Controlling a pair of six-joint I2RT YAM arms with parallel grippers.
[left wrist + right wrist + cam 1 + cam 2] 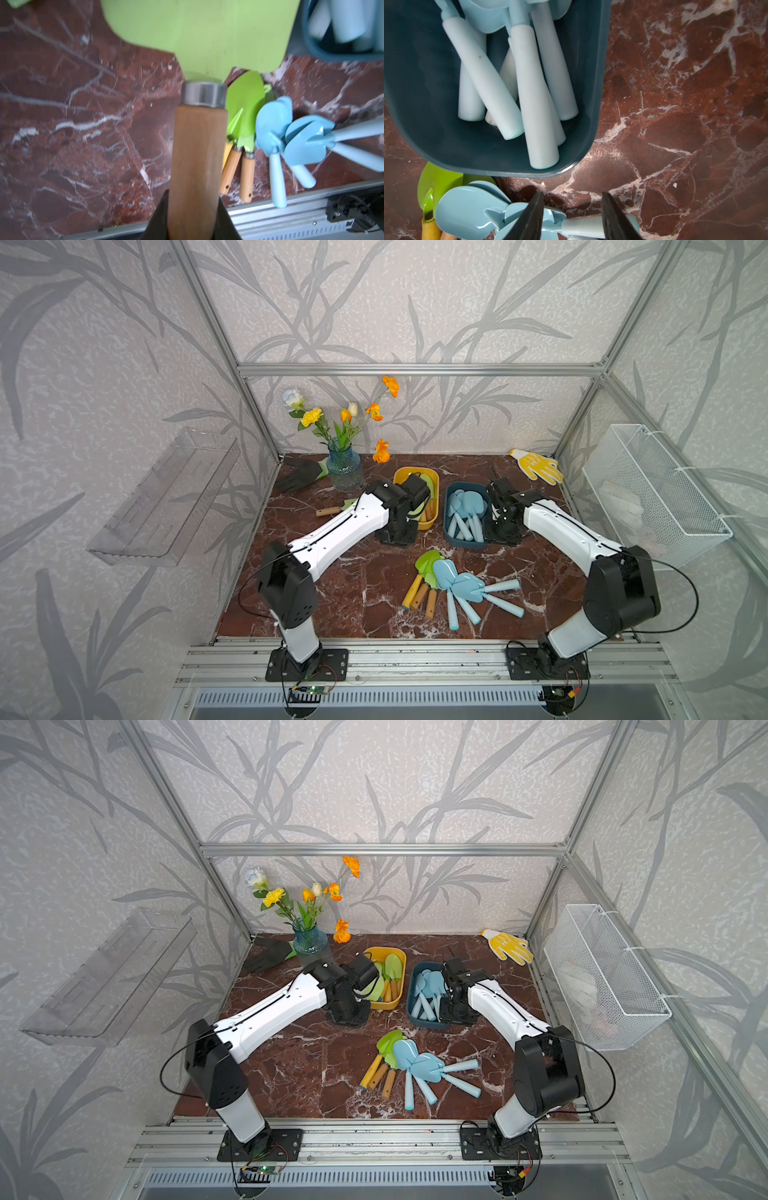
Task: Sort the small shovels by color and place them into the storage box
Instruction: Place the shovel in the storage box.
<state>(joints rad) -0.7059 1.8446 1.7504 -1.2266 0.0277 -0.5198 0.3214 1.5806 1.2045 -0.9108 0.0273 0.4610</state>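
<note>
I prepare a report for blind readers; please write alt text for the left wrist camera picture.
The left gripper is shut on the wooden handle of a green shovel, seen close up. Behind it, on the red-brown marble table, lie more green shovels and light blue shovels, near a dark blue box.

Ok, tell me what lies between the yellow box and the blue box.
Only a narrow strip of bare marble tabletop; the yellow box and the blue box stand apart, seen in both top views.
</note>
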